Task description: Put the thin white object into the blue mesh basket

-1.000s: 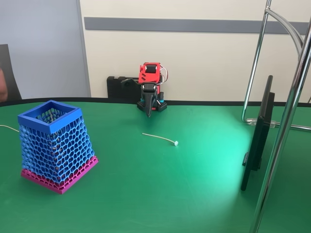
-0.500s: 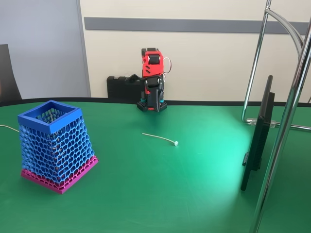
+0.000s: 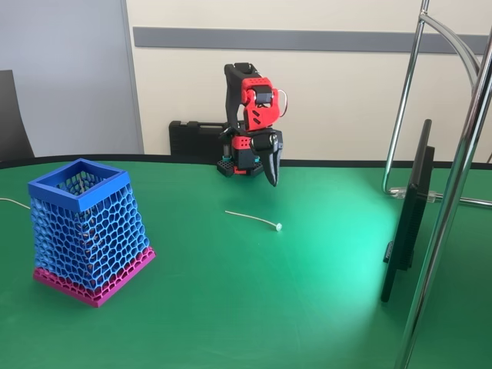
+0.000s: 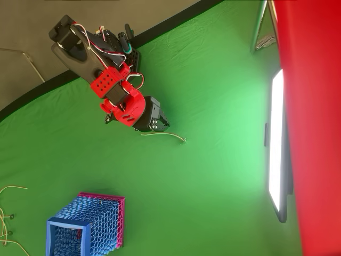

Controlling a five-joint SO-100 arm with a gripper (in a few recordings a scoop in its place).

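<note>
one red-and-black arm was seen raised above the green table (image 3: 231, 307), its gripper (image 3: 272, 175) pointed downward with fingers pressed together, held over nothing. the thin white object (image 3: 252, 220) was left flat just before it, well apart from the blue mesh basket (image 3: 83, 231); a monitor (image 3: 407, 211) was stood at the right.

Thin white sticks: one (image 3: 254, 219), lying on the green table (image 3: 254, 307)
Blue mesh baskets: one (image 3: 86, 231)
Robot arms: one, red and black (image 3: 250, 127)
Grippers: one (image 3: 271, 171)
Flat screens: one, standing at the right (image 3: 407, 211)
Chrome stands: one (image 3: 453, 184)
Loose white wires at the table's edge: several in the overhead view (image 4: 6, 224), exact count unclear
</note>
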